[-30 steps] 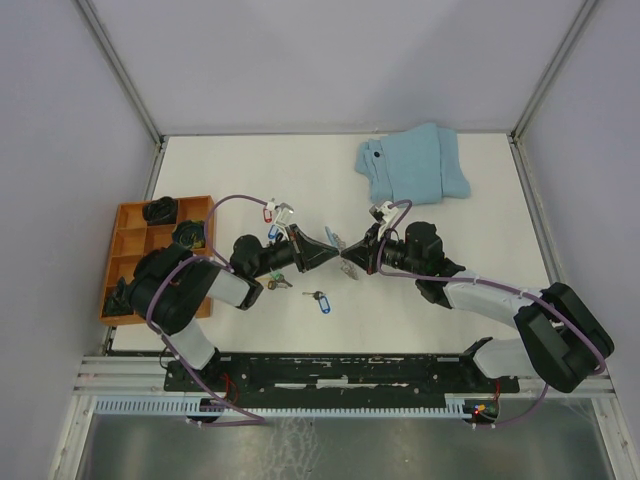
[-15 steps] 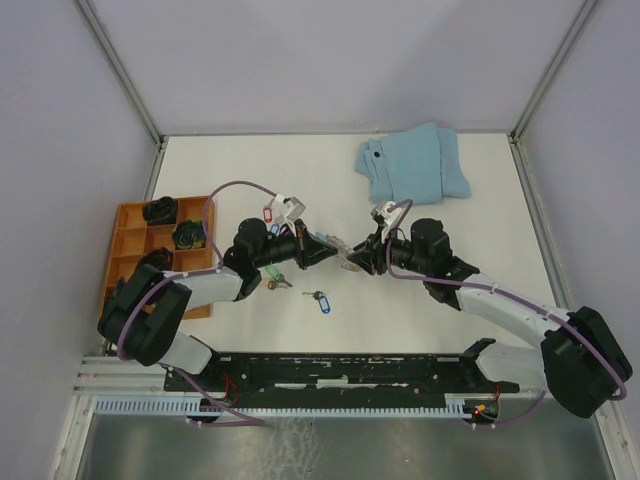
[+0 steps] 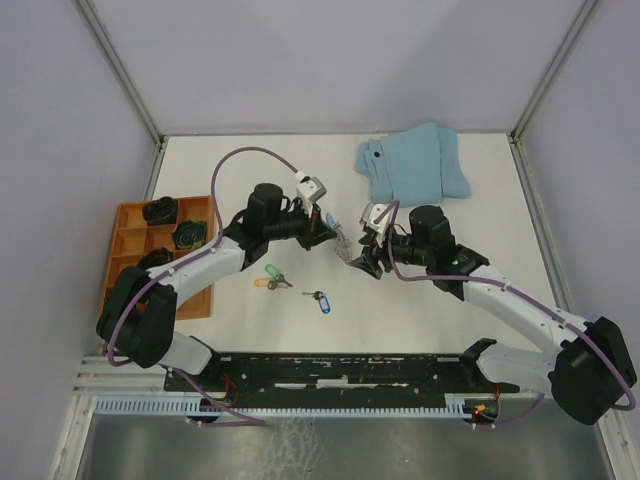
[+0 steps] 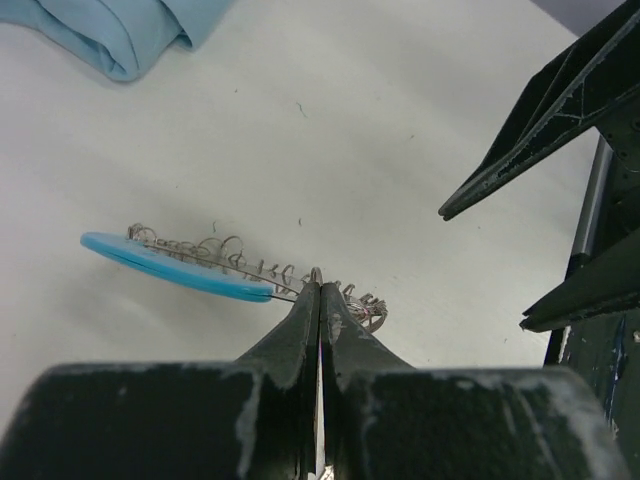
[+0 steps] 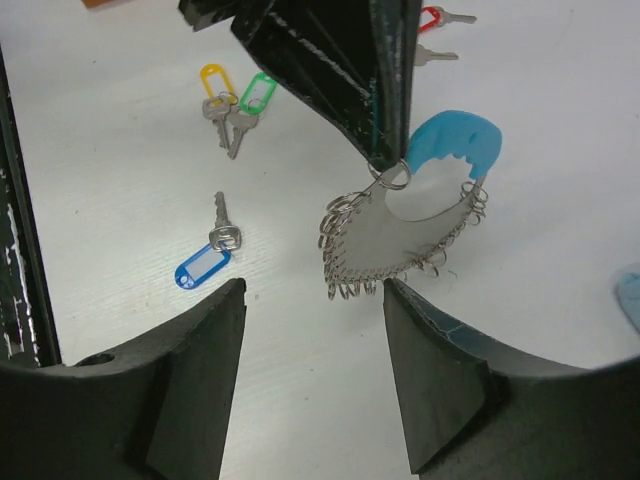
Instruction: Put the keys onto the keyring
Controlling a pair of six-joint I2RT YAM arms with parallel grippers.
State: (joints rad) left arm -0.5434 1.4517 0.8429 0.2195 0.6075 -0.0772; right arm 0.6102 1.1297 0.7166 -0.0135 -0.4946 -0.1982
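Note:
The keyring (image 5: 400, 240), a loop of grey beaded wire with a bright blue section (image 5: 455, 145), hangs tilted well above the table. My left gripper (image 4: 320, 285) is shut on its wire next to the blue section (image 4: 170, 262). In the top view the left gripper (image 3: 328, 232) meets the keyring (image 3: 342, 247) at mid-table. My right gripper (image 5: 312, 290) stands open just in front of the ring, touching nothing. Keys lie loose on the table: a blue-tagged one (image 5: 205, 262), a yellow-tagged one (image 5: 215, 85), a green-tagged one (image 5: 258, 92) and a red-tagged one (image 5: 430, 18).
A folded light-blue cloth (image 3: 412, 165) lies at the back right. An orange compartment tray (image 3: 130, 262) with dark items sits at the left edge. The yellow and green key pair (image 3: 268, 280) and the blue-tagged key (image 3: 320, 300) lie in front of the grippers.
My right gripper has opened and let go of the keyring. The left gripper is still shut on the ring, and its arm has moved back a little with it.

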